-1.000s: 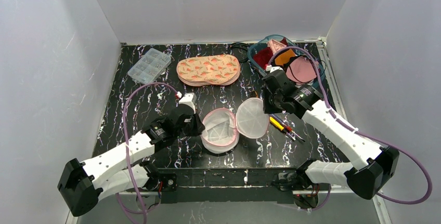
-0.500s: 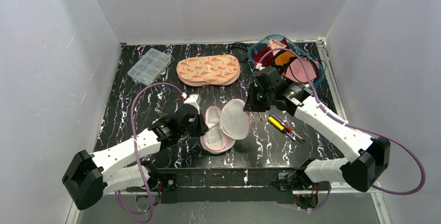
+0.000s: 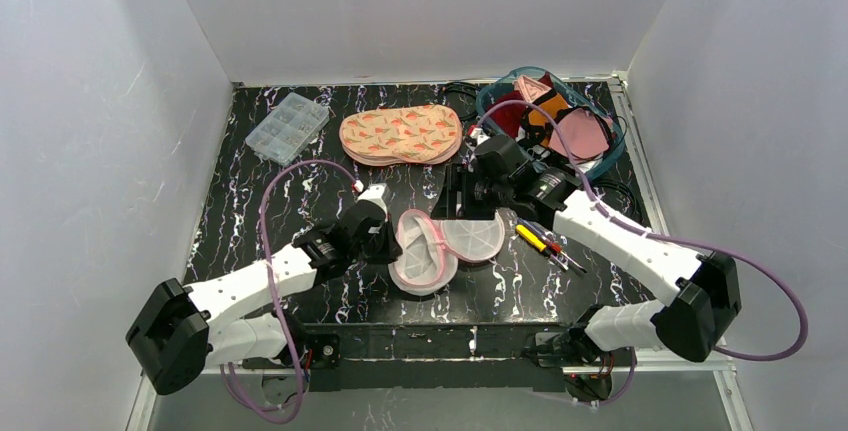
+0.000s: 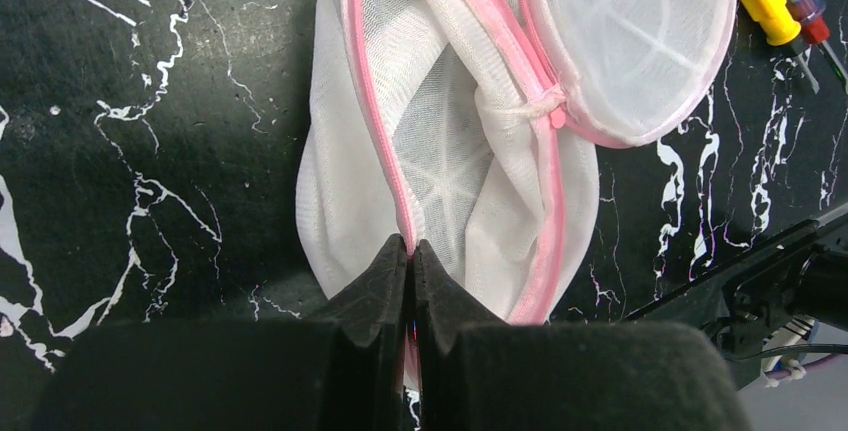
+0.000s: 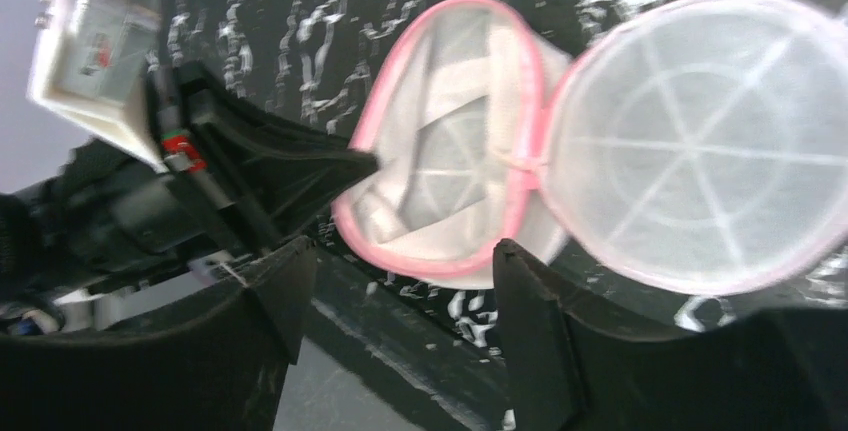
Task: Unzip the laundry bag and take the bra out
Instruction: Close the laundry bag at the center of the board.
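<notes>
L gripper [image 4: 411,246] is pinching the pink zip rim of the laundry bag [image 4: 440,151], fingers pressed together on the trim w/ no gap showing. In the top view it sits at the bag's left edge, lower ctr of frame [image 3: 385,243]. R gripper [image 5: 400,261] has its fingers spread wide w/ nothing between them. It hangs above the bag, apart from it, just up-right of ctr in the top view [image 3: 470,196].

Bag [image 3: 420,261] lies unzipped on the black marbled table [image 3: 230,211], lower ctr. Its round mesh lid [image 3: 473,238] is flipped out to the right and lies flat, joined to the body at a pink hinge tab. Inside the body only white mesh and star-shaped ribs show in both wrist views.

Peach printed padded piece at upper ctr, well apart from the bag, looks like the bra [image 3: 400,133], lying flat on the table.

Other bits:
- Screwdrivers [image 3: 540,241], yellow and red handles, just right of the lid.
- Clear parts box [image 3: 287,123], upper left.
- Teal basket [image 3: 484,103] w/ red, orange and pink clothes, upper right.
</notes>
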